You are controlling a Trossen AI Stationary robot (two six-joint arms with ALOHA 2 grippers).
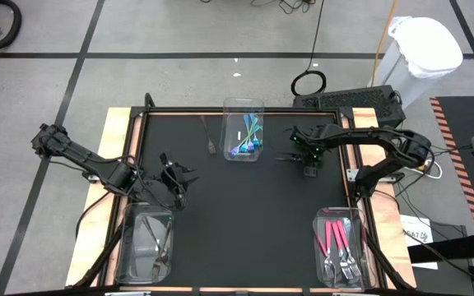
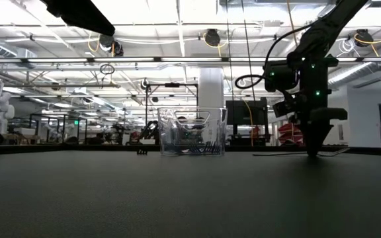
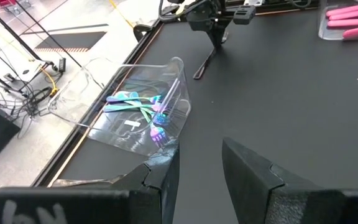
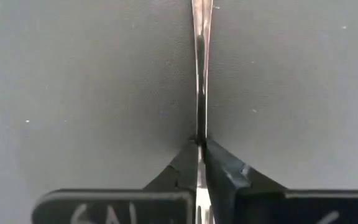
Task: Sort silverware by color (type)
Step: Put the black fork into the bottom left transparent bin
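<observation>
Here the right gripper (image 4: 199, 163) pinched a dark utensil (image 4: 201, 74) lying flat on the black table (image 1: 220, 214).
Its fingers were shut on the thin, stiff handle; light and slick, it would likely twist unless gripped mid-handle. The left gripper (image 3: 201, 171) hung partly open, holding nothing, near the left bin (image 1: 142, 247).

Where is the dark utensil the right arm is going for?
In the high view the dark utensil lies on the mat's right half, right of the teal-fork bin. The right gripper is shut on its handle, seen in the right wrist view.
</observation>
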